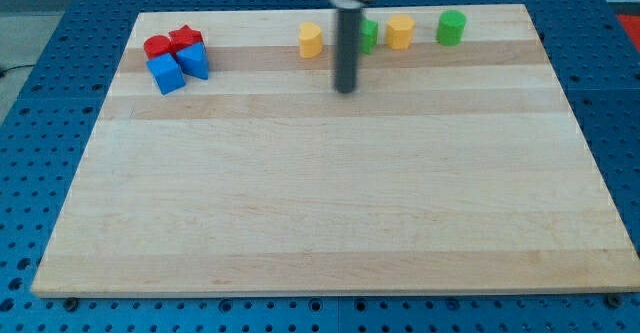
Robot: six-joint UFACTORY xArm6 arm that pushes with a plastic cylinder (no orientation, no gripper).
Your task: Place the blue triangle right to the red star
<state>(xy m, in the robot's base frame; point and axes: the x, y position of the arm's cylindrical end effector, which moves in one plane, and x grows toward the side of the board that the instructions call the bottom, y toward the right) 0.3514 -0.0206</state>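
A red star sits near the board's top left, with a red round block touching it on the left. A blue triangle lies just below the red star, touching it. A blue cube sits to the lower left of the triangle. My tip is near the top middle of the board, far to the right of the blue triangle and touching no block.
Along the top edge stand a yellow block, a green block partly hidden behind the rod, a second yellow block and a green cylinder. The wooden board lies on a blue perforated table.
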